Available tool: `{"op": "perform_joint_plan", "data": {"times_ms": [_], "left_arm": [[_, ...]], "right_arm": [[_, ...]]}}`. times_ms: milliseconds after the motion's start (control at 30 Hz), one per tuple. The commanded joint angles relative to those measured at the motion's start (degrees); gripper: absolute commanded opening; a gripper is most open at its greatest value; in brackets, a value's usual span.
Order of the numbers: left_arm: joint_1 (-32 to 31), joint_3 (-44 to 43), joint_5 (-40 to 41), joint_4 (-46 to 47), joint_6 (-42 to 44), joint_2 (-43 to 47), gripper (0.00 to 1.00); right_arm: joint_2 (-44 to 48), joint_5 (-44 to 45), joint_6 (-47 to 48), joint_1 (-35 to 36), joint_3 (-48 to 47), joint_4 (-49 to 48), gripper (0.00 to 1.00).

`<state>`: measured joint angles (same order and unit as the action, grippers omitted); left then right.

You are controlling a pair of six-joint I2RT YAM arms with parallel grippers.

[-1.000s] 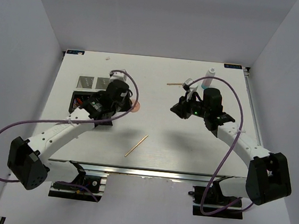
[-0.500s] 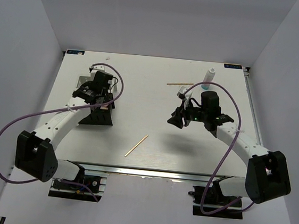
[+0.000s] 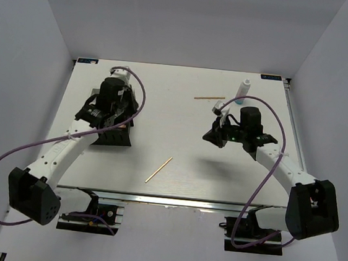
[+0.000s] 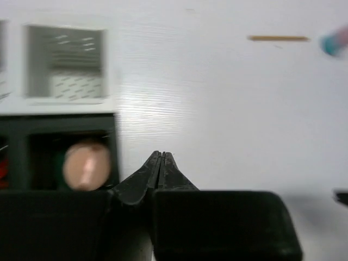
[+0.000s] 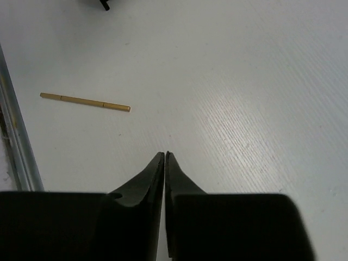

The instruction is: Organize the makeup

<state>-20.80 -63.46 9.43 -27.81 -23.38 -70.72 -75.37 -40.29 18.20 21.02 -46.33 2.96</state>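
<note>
- White bench, faintly ribbed, with soft glare on its surface.
- A plain pale-grey back wall and side walls box it in.
- Metal rail along its near edge.

Purple-cabled white arms, apparently black fingers

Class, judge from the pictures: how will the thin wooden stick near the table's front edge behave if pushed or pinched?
The wooden stick looks straight and thin, so probably stiff and very light. Lying flat on the smooth table, it may roll or skid when pushed.
</note>
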Motion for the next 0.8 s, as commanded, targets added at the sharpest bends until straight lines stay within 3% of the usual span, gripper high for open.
{"op": "perform_joint_plan", "data": {"times_ms": [0, 100, 167, 233, 333, 500, 767], "left_arm": [[-2.74, 1.14, -22.38, 5.92, 1.49, -1.68, 0.16], [-8.96, 1.94, -25.34, 4.1, 3.15, -5.47, 0.42], [-11.97, 2.63, -23.76, 2.68, 4.91, -9.77, 0.57], [-14.62, 4.04, -22.8, 2.85, 5.09, -13.02, 0.59], [-17.17, 5.8, -20.25, 4.52, 5.62, -15.06, 0.62], [-21.56, 4.75, -15.24, 3.73, 8.17, -18.4, 0.74], [-27.27, 4.58, -6.45, 3.99, 8.08, -24.37, 0.71]], "right_arm": [[0.49, -1.71, -2.89, -2.47, -0.96, -0.5, 0.05], [0.14, -2.16, -4.22, -4.57, -1.14, -0.41, 0.04], [0.23, -1.55, -4.57, -5.72, -1.05, -0.06, 0.18], [0.4, -1.28, -4.49, -6.33, -1.05, 0.55, 0.29], [0.67, -1.02, -4.4, -7.3, -0.96, 1.25, 0.35], [0.84, -0.84, -4.57, -8.45, -0.35, 1.79, 0.37], [0.14, -1.28, -5.36, -9.5, -0.7, 1.35, 0.38]]}}
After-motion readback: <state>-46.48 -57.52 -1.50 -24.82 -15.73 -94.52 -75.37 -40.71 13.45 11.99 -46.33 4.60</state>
